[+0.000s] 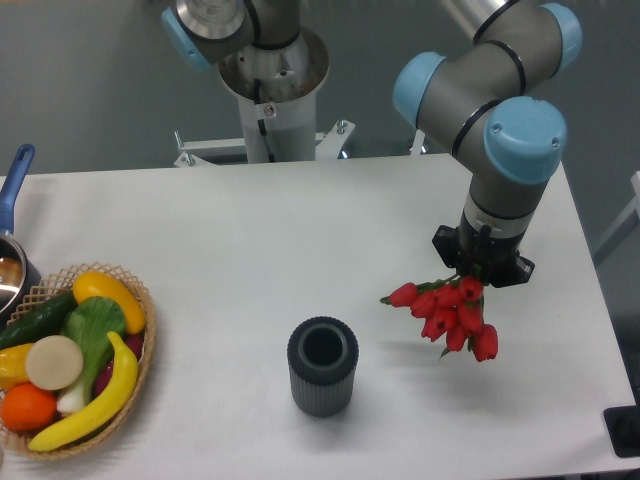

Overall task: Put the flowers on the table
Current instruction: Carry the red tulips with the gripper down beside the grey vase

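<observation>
At the far left edge a pot (8,272) with a blue handle is cut off by the frame, sitting on the table (300,240). Just below it a wicker basket (140,350) reaches past the left edge; it holds a banana (100,395), a yellow pepper (108,297), a cucumber (38,318), a leafy green vegetable (92,335), an orange fruit (27,407) and a pale round slice (54,362), all packed close.

Between the basket and the middle of the table lies a broad stretch of bare white top, running back to the far edge where the arm's base (272,85) stands behind the table. Toward the near edge, right of centre, a dark grey ribbed vase (322,367) stands upright, its dark open mouth showing nothing inside.

Further right, apart from the vase, the flowers (450,308) hang with their red buds fanned out low over the table; whether any bud touches the surface is hard to tell from this angle. The gripper (478,268) points straight down directly above them, and the stems vanish beneath it, so it appears clamped on the bunch, though the fingers themselves are hidden. The table's right edge lies near, past the arm's wrist.
</observation>
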Motion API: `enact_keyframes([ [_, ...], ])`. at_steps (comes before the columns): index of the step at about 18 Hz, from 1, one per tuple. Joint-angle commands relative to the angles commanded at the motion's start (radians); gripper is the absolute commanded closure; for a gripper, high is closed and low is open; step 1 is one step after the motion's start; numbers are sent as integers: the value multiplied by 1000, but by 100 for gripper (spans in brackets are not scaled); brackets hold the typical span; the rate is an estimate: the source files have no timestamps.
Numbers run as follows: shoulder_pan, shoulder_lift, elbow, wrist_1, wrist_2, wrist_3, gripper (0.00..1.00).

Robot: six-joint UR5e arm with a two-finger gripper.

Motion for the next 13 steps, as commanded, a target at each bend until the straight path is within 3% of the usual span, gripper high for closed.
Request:
enact_keyframes([
  [7,-26,-3,-12,-38,3,0,96],
  [13,-46,6,-86,-40,2,-5,95],
])
